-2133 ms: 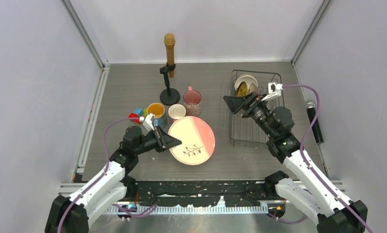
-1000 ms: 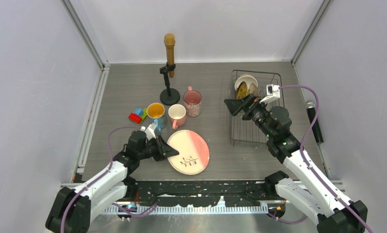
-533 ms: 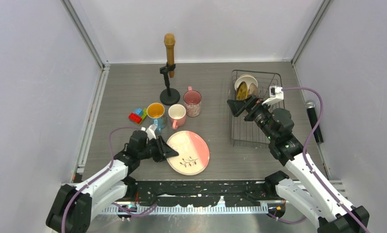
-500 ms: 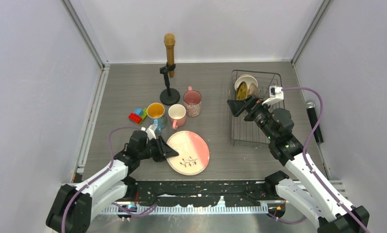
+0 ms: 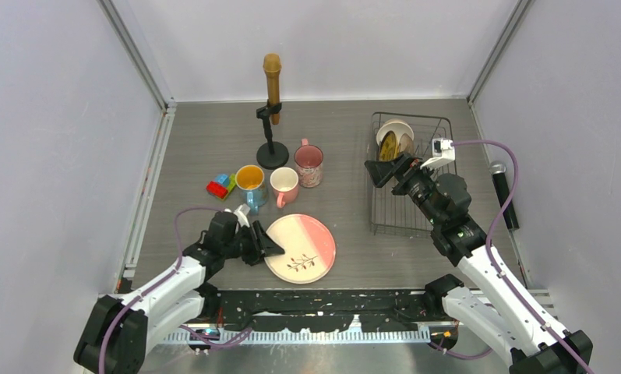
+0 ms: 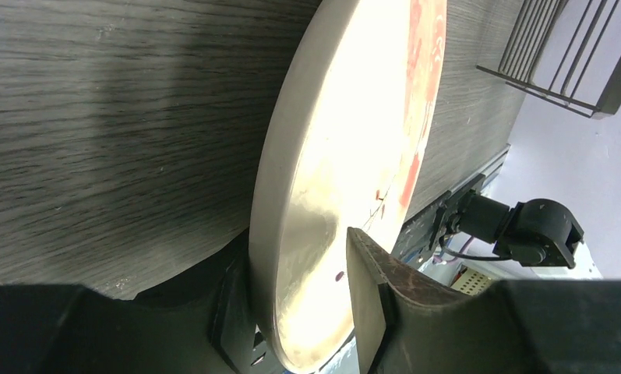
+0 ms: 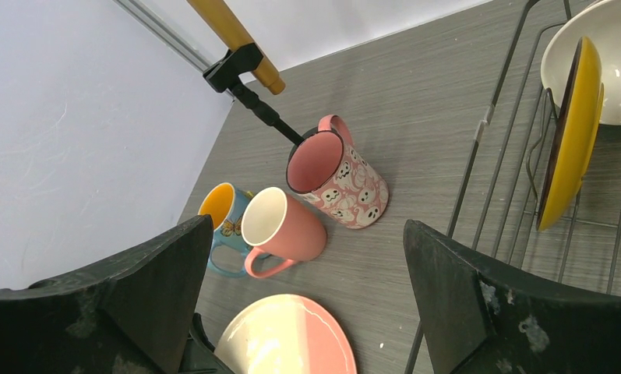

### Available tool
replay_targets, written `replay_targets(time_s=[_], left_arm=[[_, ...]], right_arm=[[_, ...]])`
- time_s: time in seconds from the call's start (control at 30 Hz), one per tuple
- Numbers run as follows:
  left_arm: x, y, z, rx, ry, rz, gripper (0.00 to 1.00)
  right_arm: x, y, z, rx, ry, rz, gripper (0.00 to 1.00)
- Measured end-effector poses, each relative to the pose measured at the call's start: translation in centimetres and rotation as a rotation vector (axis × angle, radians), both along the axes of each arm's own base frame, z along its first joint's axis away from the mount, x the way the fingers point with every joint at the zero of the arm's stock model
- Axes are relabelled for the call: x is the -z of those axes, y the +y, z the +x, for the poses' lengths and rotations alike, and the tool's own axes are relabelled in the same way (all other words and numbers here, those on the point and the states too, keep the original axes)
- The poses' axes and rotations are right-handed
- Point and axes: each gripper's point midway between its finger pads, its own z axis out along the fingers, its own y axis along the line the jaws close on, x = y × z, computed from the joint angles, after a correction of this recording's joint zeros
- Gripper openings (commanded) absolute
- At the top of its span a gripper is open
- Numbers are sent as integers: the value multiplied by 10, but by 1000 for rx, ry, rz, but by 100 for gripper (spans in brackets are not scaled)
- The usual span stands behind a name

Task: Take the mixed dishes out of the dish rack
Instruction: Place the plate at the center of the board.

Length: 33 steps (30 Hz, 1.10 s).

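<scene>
Clearly the left gripper (image 5: 269, 248) is opening around the near-left rim of the big plate (image 5: 303, 248). The plate is down at the table (image 5: 206, 132), outside the rack (image 5: 400, 214) and just in front of the three mugs (image 5: 283, 182). The right gripper (image 5: 375, 168) hangs spread wide over the rack's left wall. The yellow plate (image 7: 576, 132) stands on edge just beyond it, beside the white bowl (image 7: 611, 70). That arm is nearer, and bare table lies leftward.
</scene>
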Motion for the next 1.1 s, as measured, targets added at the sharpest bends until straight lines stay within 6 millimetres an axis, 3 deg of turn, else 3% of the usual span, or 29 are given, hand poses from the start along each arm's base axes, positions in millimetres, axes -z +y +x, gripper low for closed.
replay_targets(time_s=[0.23, 0.77, 1.1], left_arm=[[6, 2, -2, -6, 24, 17, 51], [-6, -5, 2, 16, 3, -17, 98], [-7, 5, 5, -14, -13, 46, 100]], right_arm=[[0, 0, 0, 1, 1, -1, 99], [13, -8, 2, 40, 37, -38, 99], [14, -8, 2, 40, 41, -46, 99]])
